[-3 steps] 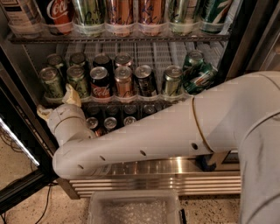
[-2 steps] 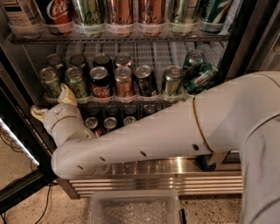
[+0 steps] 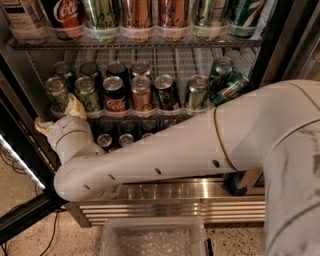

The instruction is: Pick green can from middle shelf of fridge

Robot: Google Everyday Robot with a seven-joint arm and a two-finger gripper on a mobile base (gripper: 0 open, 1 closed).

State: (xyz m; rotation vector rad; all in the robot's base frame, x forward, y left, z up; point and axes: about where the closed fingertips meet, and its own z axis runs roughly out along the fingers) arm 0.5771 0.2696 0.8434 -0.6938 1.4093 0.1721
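The fridge (image 3: pixel 175 197) stands open, and its middle shelf (image 3: pixel 175 60) holds two rows of cans. Pale olive-green cans stand at the front left (image 3: pixel 56 92) and beside it (image 3: pixel 87 93), with two more behind; another stands at the front right (image 3: pixel 197 91). My gripper (image 3: pixel 59 116) is at the shelf's front left edge, just below the leftmost green can. It is open: one finger (image 3: pixel 75 106) points up between the two left cans and the other (image 3: pixel 42 126) sits lower left. My white arm crosses the view below the shelf.
A red Coca-Cola can (image 3: pixel 114 95), a copper can (image 3: pixel 141 92) and a dark can (image 3: pixel 165 91) stand mid-row. Two 7UP cans (image 3: pixel 227 82) lean at the right. Tall drinks (image 3: pixel 150 15) fill the rack above; dark cans (image 3: pixel 125 137) sit below. A clear bin (image 3: pixel 152 237) is on the floor.
The gripper has shifted slightly left and turned, and its upper finger has risen between the two left cans. The cans have not moved.
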